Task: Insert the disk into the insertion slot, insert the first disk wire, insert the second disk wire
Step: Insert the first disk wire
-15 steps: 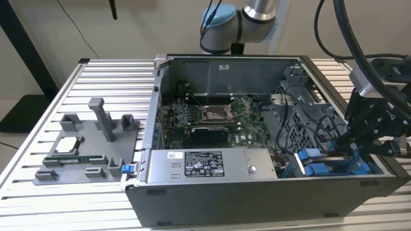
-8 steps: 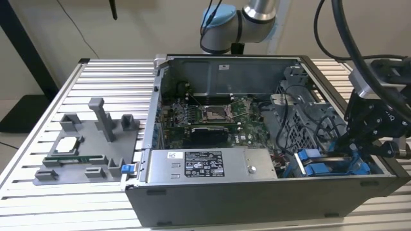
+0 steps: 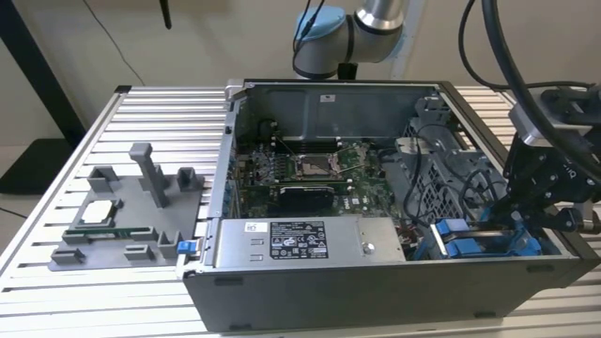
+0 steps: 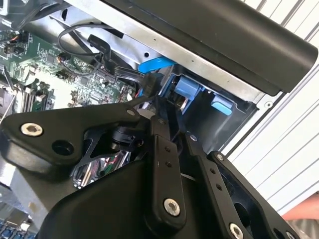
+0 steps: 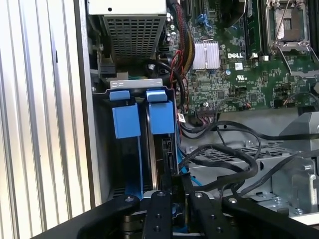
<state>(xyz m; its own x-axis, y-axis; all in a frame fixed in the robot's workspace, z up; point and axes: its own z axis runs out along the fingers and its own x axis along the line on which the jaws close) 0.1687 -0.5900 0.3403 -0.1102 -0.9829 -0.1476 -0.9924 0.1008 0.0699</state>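
Working in the corner of the computer case (image 3: 376, 296) that is on the exterior view's right and nearest that camera. The end effector (image 5: 178, 183) is hanging over that corner with its fingers drawn shut to a narrow tip. Can't tell whether they are pinching anything.

The disk (image 5: 161, 115) is sitting on edge in the insertion slot (image 5: 134, 81), in that same corner of the case. The other blue caddy (image 5: 124, 119) is standing on the case's outer-wall side of it, and the two blue fronts are showing roughly level. The end effector tip is lining up with the disk's dark edge, at the end away from its blue tab. Contact or a hair short, not clear.

Judging from that, the disk is looking in or nearly in, so the step in hand is probably the last seating push or the first wire.

Doing it well:
- **Push direction:** pressing straight down the bay's axis with no sideways lean, since the second caddy is leaving little room toward the case wall.
- **Cable snags:** black cables (image 5: 224, 152) are looping toward the case's middle, close by the finger links. Coming in from the case-wall side, not across the loops, is looking safer.
- **Connector:** any connector is needing squaring to the port before pushing.
- **Force:** going light, as the plastic caddy is likely flexing under load.
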